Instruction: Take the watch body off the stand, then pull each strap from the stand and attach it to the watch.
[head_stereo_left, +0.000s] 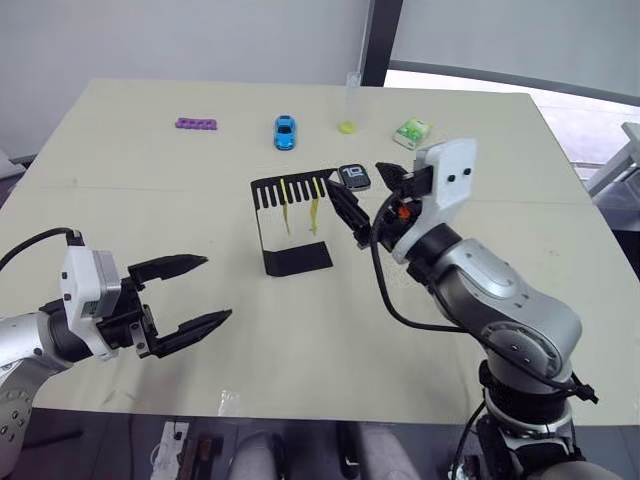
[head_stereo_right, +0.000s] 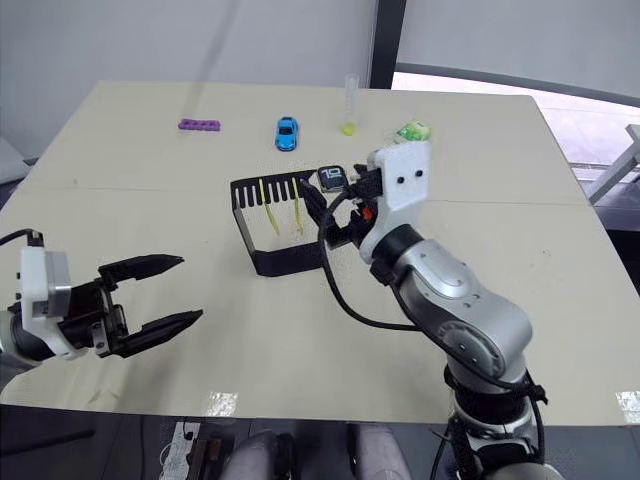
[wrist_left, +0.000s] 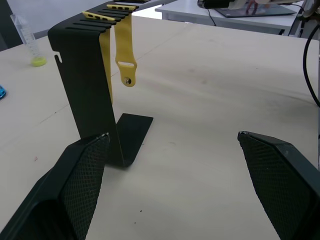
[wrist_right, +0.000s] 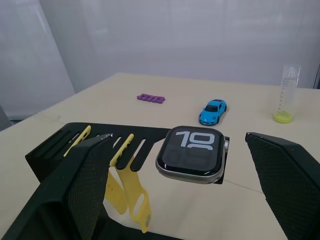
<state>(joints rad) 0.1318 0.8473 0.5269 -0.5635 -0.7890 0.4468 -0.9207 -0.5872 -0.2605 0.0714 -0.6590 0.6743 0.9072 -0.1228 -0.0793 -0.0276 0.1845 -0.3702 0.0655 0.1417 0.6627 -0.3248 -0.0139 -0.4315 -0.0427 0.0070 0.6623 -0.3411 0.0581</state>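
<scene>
Pale beige tabletop (head_stereo_left: 150, 200) carries your thin black bent-sheet stand (head_stereo_left: 290, 222); the small dark rounded-square watch body (wrist_right: 192, 153) sits on its slotted top, between your right gripper's (wrist_right: 190, 175) spread fingers. It looks smooth, rigid and light: pinch its side edges. Two floppy yellow straps (wrist_left: 122, 50) hang alongside. Left gripper (head_stereo_left: 190, 295) gapes, holding nothing.

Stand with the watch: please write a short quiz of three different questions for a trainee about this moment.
1. True or false: the watch body sits on top of the stand.
2. How many straps hang from the stand's slots?
3. Which gripper is nearer the watch body? A) left gripper B) right gripper

Key: 1 true. 2 two, both yellow. 3 B; its open fingers flank the watch body in the right wrist view, while the left gripper, also open, is in front of the stand.
</scene>
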